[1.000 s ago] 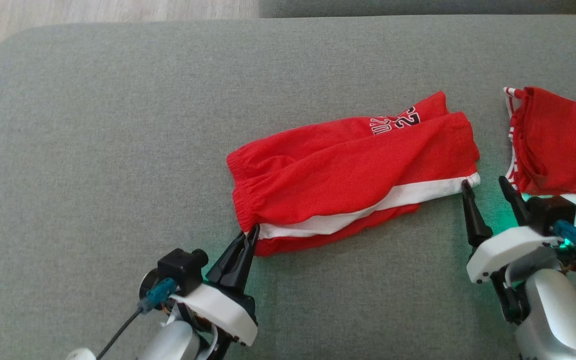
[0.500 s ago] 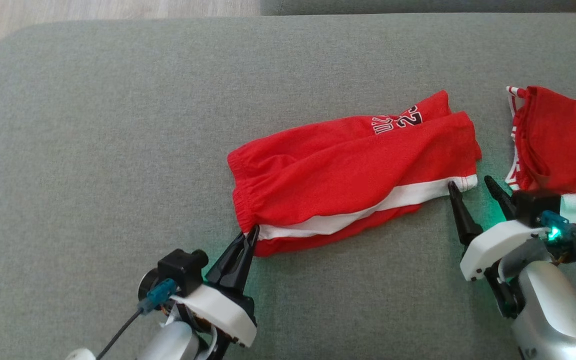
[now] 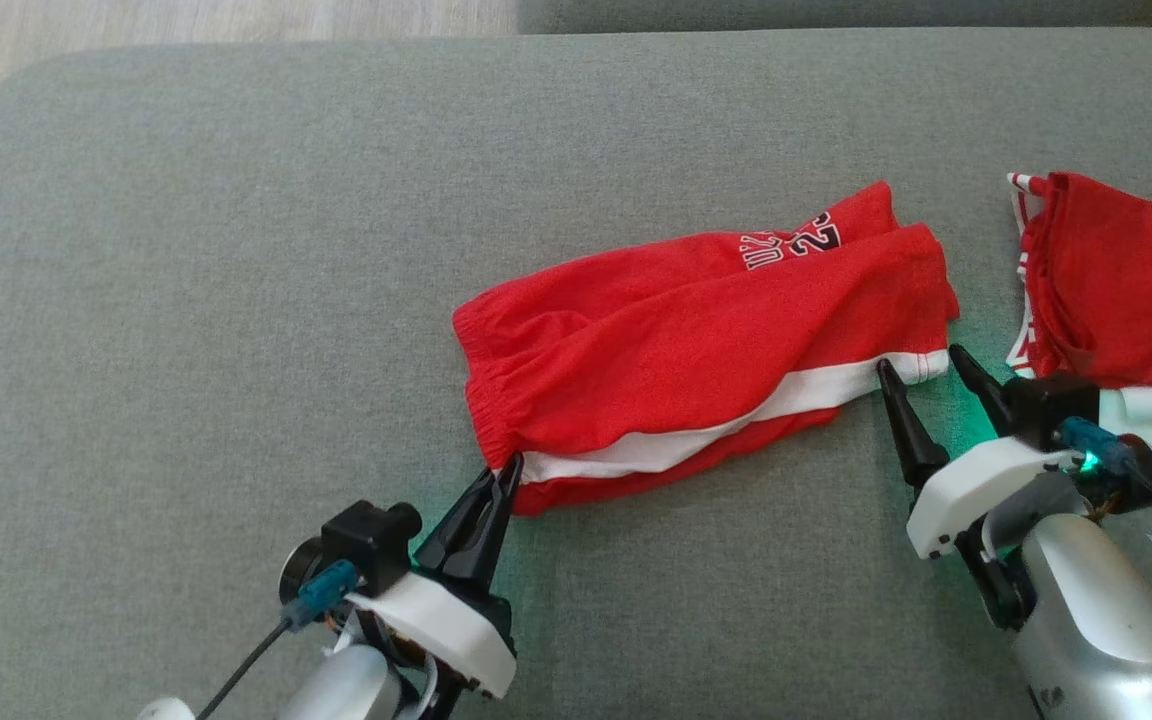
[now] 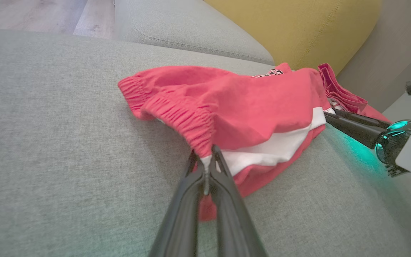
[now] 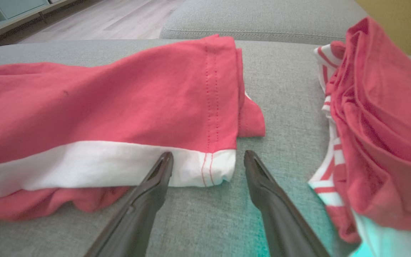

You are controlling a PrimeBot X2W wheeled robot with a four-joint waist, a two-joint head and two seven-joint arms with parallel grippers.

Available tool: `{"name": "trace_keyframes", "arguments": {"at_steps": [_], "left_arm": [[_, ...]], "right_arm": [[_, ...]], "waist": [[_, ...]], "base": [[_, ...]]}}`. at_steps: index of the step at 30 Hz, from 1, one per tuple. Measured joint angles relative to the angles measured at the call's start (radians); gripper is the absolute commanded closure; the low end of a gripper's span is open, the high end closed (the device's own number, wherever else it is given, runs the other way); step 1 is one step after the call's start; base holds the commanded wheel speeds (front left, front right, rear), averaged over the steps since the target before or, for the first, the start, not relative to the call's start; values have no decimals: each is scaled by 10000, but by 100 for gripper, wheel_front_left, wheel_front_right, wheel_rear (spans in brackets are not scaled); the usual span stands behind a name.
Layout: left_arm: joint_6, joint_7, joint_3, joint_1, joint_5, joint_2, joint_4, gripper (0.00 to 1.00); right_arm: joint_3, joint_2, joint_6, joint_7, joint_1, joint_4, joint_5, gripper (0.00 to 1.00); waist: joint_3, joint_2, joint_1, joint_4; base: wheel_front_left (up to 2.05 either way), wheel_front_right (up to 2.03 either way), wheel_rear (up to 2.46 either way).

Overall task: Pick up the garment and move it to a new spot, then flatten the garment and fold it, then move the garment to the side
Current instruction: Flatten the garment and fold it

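Note:
The garment (image 3: 696, 340) is a pair of red shorts with a white side stripe and dark lettering, lying creased on the grey cushion (image 3: 236, 250). My left gripper (image 3: 504, 472) is shut on the near waistband corner, pinching the elastic hem where the stripe begins (image 4: 207, 159). My right gripper (image 3: 921, 360) stands open at the leg hem, its fingers on either side of the white stripe's end (image 5: 219, 167). One fingertip (image 5: 165, 159) lies on the stripe, the other (image 5: 250, 157) rests just past the hem on the cushion.
A second red garment (image 3: 1116, 290) with red-and-white striped trim lies bunched at the right, close to my right wrist (image 5: 376, 125). Wooden floor (image 3: 186, 20) shows beyond the cushion's far left corner. A yellow backrest (image 4: 291, 25) rises behind the cushion.
My right gripper has slid left and forward, still open, until its fingers straddle the hem's white corner. The left gripper has kept its pinch on the waistband.

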Motion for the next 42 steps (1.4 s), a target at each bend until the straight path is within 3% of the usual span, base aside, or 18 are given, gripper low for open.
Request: {"name": "trace_keyframes", "arguments": {"at_steps": [11, 12, 13, 14, 15, 26, 33, 42], "left_arm": [[50, 0, -31, -13, -100, 8, 4, 100], [69, 0, -35, -16, -100, 8, 4, 100], [75, 0, -35, -22, -100, 10, 4, 100], [77, 0, -38, -32, -100, 13, 8, 100], [79, 0, -42, -44, -102, 17, 10, 100], [161, -35, -54, -137, -201, 130, 58, 100], [255, -36, 161, -479, -61, 932, -608, 100], [104, 928, 639, -2574, 98, 2021, -1664, 100]], "right_arm": [[259, -77, 0, -44, -97, 244, 115, 0], [284, -79, 0, -44, -99, 257, 119, 13], [301, -82, 0, -44, -101, 263, 155, 53], [320, -94, 0, -44, -106, 267, 201, 85], [339, -105, 0, -44, -117, 272, 201, 100], [690, -334, 0, -88, -283, 167, 424, 100], [1208, -865, 0, 169, -285, -1417, 1446, 100], [1068, -1417, 0, 1348, -1124, -3565, 2433, 100]], "waist": [[3, 0, 0, 53], [1, 0, 0, 51], [-1, 0, 0, 48], [-4, 0, 0, 44], [-8, 0, 0, 39], [-209, 0, 0, -17], [-668, 0, -1, -155], [-1200, 0, 0, -339]], "base": [[0, 0, 0], [0, 0, 0], [0, 0, 0], [0, 0, 0], [0, 0, 0], [0, 0, 0], [0, 0, 0], [0, 0, 0]]}}
